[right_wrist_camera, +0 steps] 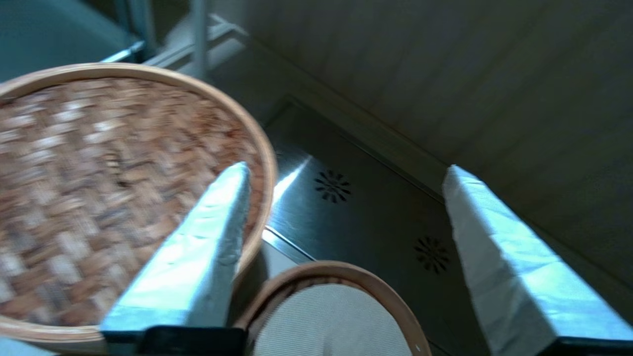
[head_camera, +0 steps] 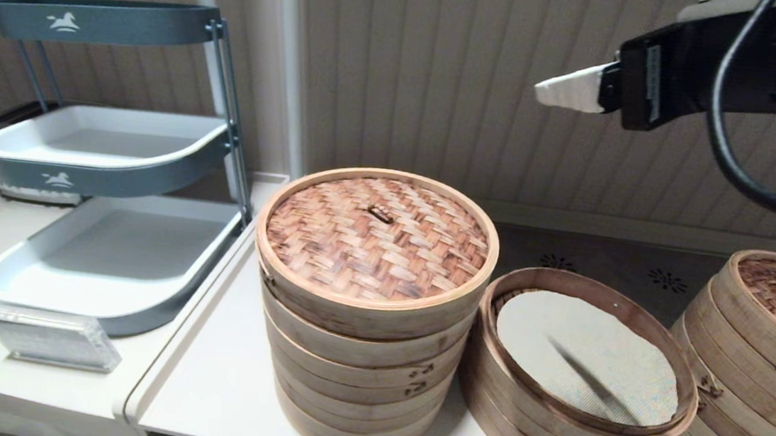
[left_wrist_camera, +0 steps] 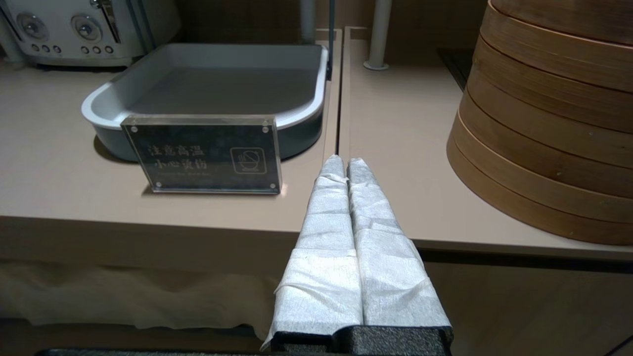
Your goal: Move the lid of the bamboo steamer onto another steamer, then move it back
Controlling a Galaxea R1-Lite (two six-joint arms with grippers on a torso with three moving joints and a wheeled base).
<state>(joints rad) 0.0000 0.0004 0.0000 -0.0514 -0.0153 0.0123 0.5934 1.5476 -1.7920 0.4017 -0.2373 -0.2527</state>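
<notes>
Bamboo weave fills the left part of the right wrist view: the bamboo steamer lid (head_camera: 377, 238) sits closed on top of the tall steamer stack (head_camera: 355, 371), its small loop handle (head_camera: 381, 212) at the centre. The right gripper (right_wrist_camera: 346, 198) hangs high above the counter with its jaws spread wide and nothing between them. From the jaws' side, the lid lies below and mostly beyond one fingertip, while the low open steamer (head_camera: 575, 378) with its cream mesh liner (head_camera: 588, 355) sits beneath the gap, nearer the wrist.

The left gripper (left_wrist_camera: 343, 165) is parked low by the counter edge, its 2 padded fingers pressed together on nothing, near an acrylic sign (left_wrist_camera: 205, 153) and a grey tray (left_wrist_camera: 207, 84).

Judging from this, the lid has already been moved and put back, so the risks all lie behind:

- The lid's rim band is wide. If the jaws had come down off-centre, 1 finger might have landed on the weave instead of outside the rim and pushed the lid askew.
- A shallow pinch on the rim could have let the lid tilt and slip mid-carry.
- The stack is tall and many-ringed, so a sideways shove might have shifted its upper rings.
- A third steamer (head_camera: 766, 354) stands just beside the open one, and a carried lid could have clipped it.
- Setting the lid down unevenly might have crumpled the liner.
</notes>
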